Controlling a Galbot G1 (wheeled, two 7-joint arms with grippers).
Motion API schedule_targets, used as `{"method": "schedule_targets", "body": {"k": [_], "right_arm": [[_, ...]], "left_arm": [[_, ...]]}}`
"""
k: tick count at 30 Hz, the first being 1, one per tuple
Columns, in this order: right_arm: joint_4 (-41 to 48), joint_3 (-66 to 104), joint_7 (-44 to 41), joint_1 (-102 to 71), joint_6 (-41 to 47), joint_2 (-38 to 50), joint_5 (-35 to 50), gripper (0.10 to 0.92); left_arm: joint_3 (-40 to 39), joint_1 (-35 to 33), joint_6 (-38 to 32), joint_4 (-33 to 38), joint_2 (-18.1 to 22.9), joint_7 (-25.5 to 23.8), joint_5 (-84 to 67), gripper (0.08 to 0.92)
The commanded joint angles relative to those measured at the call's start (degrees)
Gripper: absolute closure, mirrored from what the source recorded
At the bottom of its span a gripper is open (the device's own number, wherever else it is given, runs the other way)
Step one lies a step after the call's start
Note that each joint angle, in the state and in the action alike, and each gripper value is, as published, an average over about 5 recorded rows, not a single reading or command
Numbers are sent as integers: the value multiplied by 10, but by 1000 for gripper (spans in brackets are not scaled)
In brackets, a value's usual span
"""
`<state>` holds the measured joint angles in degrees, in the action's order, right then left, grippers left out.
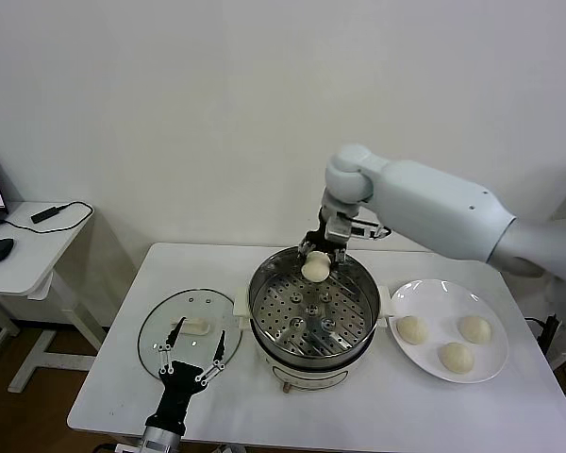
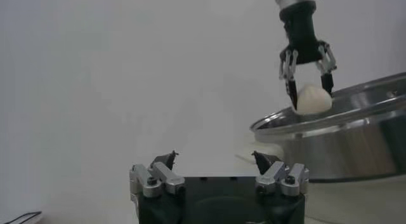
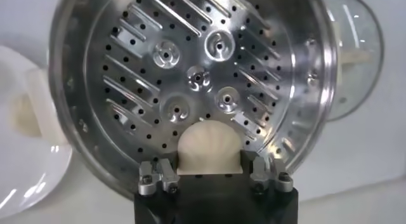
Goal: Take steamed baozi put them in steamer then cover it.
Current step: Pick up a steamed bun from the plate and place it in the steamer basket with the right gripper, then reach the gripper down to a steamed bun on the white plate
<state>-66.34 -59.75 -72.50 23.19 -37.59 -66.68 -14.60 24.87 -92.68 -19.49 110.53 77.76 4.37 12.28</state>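
The steel steamer (image 1: 313,314) stands mid-table on its cream base, its perforated tray bare. My right gripper (image 1: 316,267) is shut on one cream-white baozi (image 1: 315,269) and holds it over the steamer's far rim, above the tray. The right wrist view shows that baozi (image 3: 208,148) between the jaws with the tray (image 3: 190,73) below. The left wrist view shows the baozi (image 2: 313,99) in the right gripper (image 2: 309,92) above the steamer's rim (image 2: 330,117). Three more baozi (image 1: 412,328) (image 1: 474,327) (image 1: 455,356) lie on the white plate (image 1: 448,293). My left gripper (image 1: 197,362) is open near the table's front, over the lid's near edge.
The clear glass lid (image 1: 160,326) with a white handle lies flat left of the steamer. A small side table (image 1: 28,250) with a mouse, cable and laptop corner stands far left. The white wall is behind the table.
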Motion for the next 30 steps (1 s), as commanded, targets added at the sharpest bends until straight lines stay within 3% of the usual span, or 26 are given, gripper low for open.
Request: {"method": "schedule_targets", "body": {"k": [1,10,19,25,30], "right_arm": [[21,1,-1,-23,-13,-32,-43,364],[30,3,1,-39,-14,-43,-52,346],[17,10,8,-41,-10,-23,-49,208],[-57,21,-39,17,52,50,46,203],[-83,-23,-62,111,169,135,196,203]], "left_arm": [[0,0,0,-1,0,1,0,177],[0,-2,2,0,2,6,1,177],[-1,0,6,1,6,11,2,177],[-1,-1,8,3,6,13,2,177],[-2,0,8,4,5,13,3,177]]}}
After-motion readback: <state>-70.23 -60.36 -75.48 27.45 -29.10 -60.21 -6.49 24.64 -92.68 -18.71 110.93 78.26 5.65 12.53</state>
